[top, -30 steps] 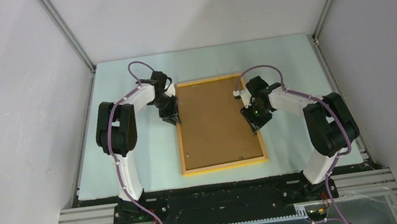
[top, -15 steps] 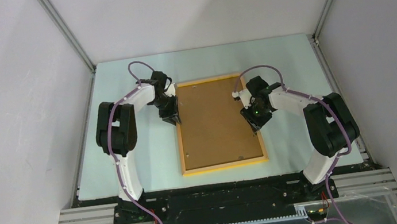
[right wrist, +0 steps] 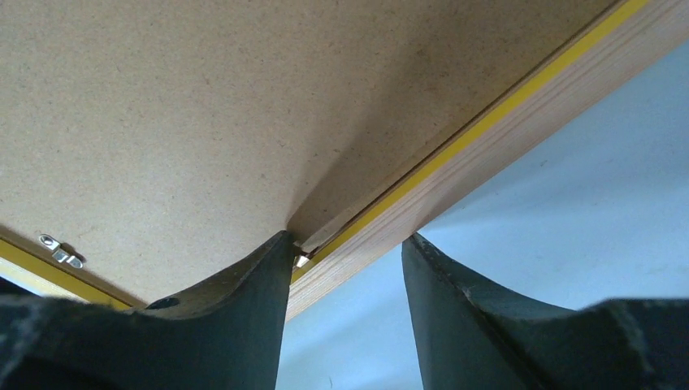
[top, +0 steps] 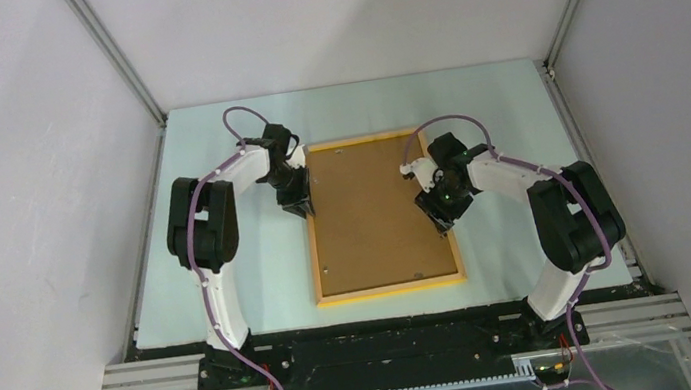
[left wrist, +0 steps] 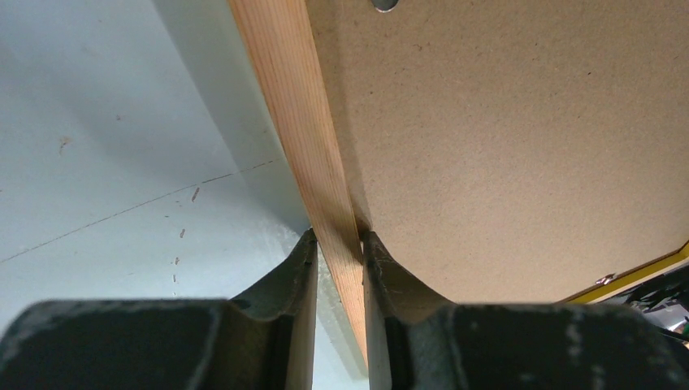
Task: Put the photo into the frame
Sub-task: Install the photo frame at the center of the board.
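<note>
The frame (top: 389, 290) lies back-up in the middle of the tabletop (top: 501, 104), its brown backing board (top: 374, 211) seated inside the wooden rails. I can't see the photo anywhere, so it may be under that board. My left fingers (left wrist: 294, 272) are clamped on the frame's left rail, one either side of the wood. My right fingers (right wrist: 258, 284) stand apart astride the right rail: the inner one rests at the board's edge and the outer one hangs clear of the wood. I judge the frame light and stiff, but its pane is fragile, so I'd hold it only by the thin rails. The board looks rigid enough to lift by an edge. Compared with a second ago, the right wrist has turned slightly and its fingers have spread wider, while the left arm hasn't budged.
</note>
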You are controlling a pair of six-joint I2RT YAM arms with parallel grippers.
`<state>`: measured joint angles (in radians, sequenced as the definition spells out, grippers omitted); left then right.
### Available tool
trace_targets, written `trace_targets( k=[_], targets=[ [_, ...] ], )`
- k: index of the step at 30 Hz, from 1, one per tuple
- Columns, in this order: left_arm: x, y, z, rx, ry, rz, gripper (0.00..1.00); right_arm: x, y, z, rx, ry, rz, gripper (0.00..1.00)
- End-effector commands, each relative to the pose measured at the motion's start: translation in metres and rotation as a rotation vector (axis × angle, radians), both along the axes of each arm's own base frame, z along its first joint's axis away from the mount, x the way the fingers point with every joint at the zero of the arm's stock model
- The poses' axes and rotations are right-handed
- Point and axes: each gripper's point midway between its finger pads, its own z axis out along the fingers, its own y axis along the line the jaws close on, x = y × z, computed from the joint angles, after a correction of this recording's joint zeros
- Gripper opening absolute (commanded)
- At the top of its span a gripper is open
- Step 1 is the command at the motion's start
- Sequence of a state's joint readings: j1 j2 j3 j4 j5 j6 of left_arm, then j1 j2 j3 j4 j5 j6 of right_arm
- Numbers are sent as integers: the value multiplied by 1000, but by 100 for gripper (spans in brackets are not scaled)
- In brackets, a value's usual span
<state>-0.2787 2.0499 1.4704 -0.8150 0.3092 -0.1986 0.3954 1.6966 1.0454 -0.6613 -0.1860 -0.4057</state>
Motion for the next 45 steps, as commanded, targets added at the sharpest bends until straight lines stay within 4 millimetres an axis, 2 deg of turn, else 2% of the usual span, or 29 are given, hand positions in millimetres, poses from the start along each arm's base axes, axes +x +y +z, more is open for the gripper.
trace_targets(
  k=[1,8,12,19,26,30,31,32,36,45],
  targets=[
    [18,-5,26,-15,-108,-43,0,-23,-3,-12,-5,96,65,57],
    [18,-5,26,-15,-108,-44,0,-20,-4,-11,16,94,58,59],
    [18,-5,26,-15,-108,-43,0,-8,-5,-1,66,86,-12,60],
    [18,-5,27,-14,-110,-43,0,26,-5,33,238,68,-201,65],
    [19,-6,25,-16,-106,-43,0,76,-12,45,295,14,-372,65],
    [19,-6,25,-16,-106,-43,0,98,-12,43,316,21,-424,63],
    [19,-6,26,-18,-108,-43,0,100,-11,37,314,37,-431,63],
    [19,-6,26,-18,-109,-43,0,106,-10,41,321,33,-436,63],
    [18,-6,29,-22,-115,-45,0,117,-6,29,319,68,-457,61],
    [19,-6,31,-22,-120,-46,0,117,0,11,235,67,-455,55]
  ],
)
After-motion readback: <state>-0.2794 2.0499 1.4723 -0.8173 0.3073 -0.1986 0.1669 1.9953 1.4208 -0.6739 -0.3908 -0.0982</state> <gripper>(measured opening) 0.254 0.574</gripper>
